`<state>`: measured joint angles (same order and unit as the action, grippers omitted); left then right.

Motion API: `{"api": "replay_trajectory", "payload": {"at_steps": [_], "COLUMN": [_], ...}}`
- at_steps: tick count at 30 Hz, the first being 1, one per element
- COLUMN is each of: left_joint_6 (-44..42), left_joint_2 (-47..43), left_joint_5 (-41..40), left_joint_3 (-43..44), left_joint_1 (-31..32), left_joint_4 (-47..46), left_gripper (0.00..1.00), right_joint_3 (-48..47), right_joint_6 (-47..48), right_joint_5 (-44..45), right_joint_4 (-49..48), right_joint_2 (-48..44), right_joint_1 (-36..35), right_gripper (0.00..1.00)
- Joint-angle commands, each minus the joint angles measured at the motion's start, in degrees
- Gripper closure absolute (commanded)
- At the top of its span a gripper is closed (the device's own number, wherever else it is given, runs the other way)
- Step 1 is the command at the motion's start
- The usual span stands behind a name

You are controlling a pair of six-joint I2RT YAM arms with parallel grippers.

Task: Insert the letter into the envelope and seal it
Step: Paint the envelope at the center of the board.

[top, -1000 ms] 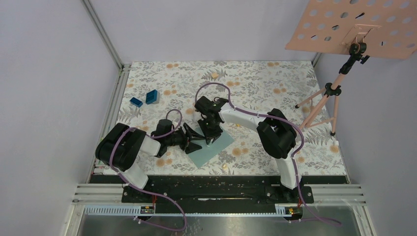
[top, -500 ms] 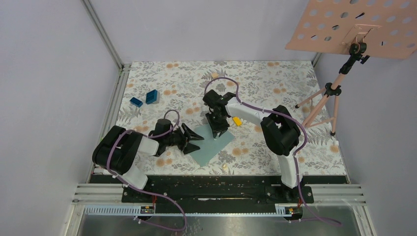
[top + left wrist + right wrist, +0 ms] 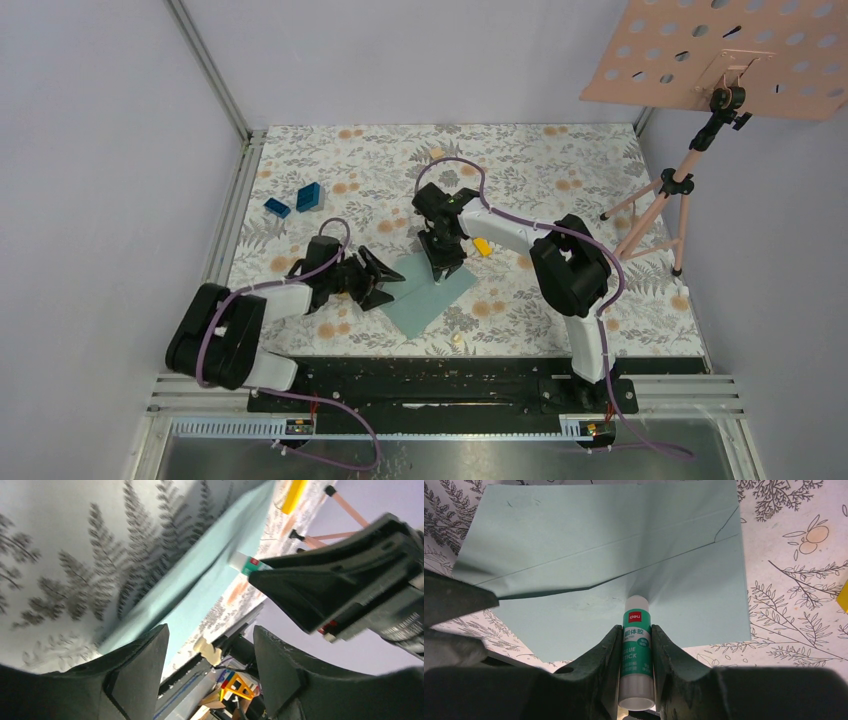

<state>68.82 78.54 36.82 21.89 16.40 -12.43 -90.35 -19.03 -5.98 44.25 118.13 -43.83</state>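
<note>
The teal envelope (image 3: 432, 293) lies flat on the floral table, and the right wrist view shows it broadly (image 3: 599, 555). My right gripper (image 3: 441, 270) is shut on a green-and-white glue stick (image 3: 637, 645). The stick's white tip rests on the envelope just under a slanting flap edge. My left gripper (image 3: 393, 289) stands open by the envelope's left corner, with nothing between its fingers (image 3: 145, 665). In the left wrist view the envelope (image 3: 210, 575) and the glue stick (image 3: 245, 564) lie ahead of it. The letter is hidden.
A yellow cap (image 3: 482, 246) lies right of the right gripper. Two blue blocks (image 3: 308, 196) sit at the back left. A pink perforated board (image 3: 730, 55) on a tripod (image 3: 660, 215) stands at the right edge. Frame rails line the left side.
The right gripper with the glue stick moved up and right over the envelope, uncovering the yellow cap, then held still. The left arm drew back to the left, its gripper still open.
</note>
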Motion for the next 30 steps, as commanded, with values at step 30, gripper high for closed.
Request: {"api": "replay_trajectory", "payload": {"at_steps": [30], "left_joint_6": [-2.91], "left_joint_2": [13.84], "left_joint_5": [0.47], "left_joint_3": [-0.38], "left_joint_1": [-0.41], "left_joint_4": [-4.36], "left_gripper": [0.37], "right_joint_3": [-0.21], "right_joint_6": [-0.42], "right_joint_5": [3.39], "right_joint_4": [0.53], "right_joint_2": [-1.04], "right_joint_1": [-4.46], "right_gripper": [1.0]}}
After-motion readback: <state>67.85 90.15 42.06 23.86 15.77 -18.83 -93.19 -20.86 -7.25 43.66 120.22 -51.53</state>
